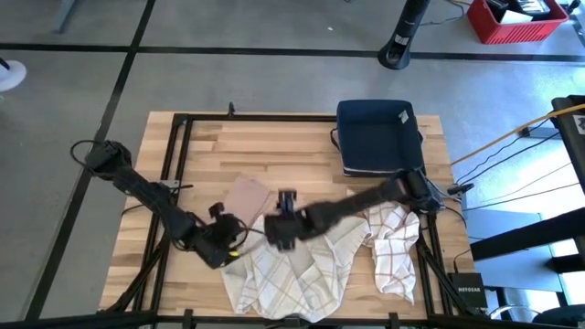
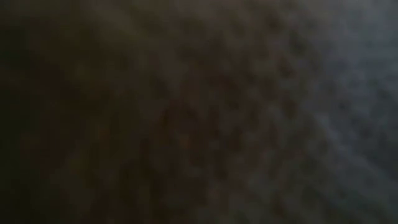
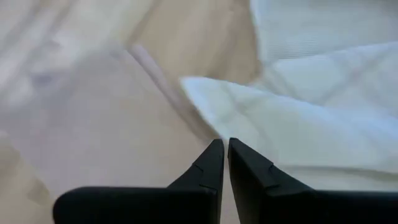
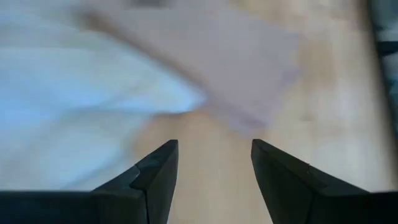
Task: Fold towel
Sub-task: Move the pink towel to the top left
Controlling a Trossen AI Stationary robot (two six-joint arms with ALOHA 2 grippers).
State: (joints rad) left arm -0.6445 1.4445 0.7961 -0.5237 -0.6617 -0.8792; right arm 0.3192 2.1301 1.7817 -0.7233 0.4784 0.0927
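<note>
A white towel (image 1: 302, 265) with a thin checked pattern lies crumpled on the near half of the wooden table (image 1: 274, 146), spreading from the middle toward the near right, where one bunched part (image 1: 393, 242) hangs close to the table's right edge. The left gripper (image 1: 236, 245) sits low at the towel's left edge; in the left wrist view its fingers (image 3: 211, 163) are pressed together, tips all but touching, right at a pale corner of the cloth, though it is hard to say whether any fabric is actually pinched between them. The right arm reaches across from the right side over the towel, and the right gripper (image 1: 281, 230) hovers near the towel's far left edge, just beside the left one; its fingers (image 4: 158, 163) are spread apart with bare wood and nothing else between them. A flat brownish sheet (image 1: 245, 196), perhaps paper or card, lies on the table just beyond both grippers, touching or tucked under the towel's far edge. A dark blue bin (image 1: 377, 135) rests at the far right of the table, only a small gap from the towel. The low view is dark and shows nothing readable.
</note>
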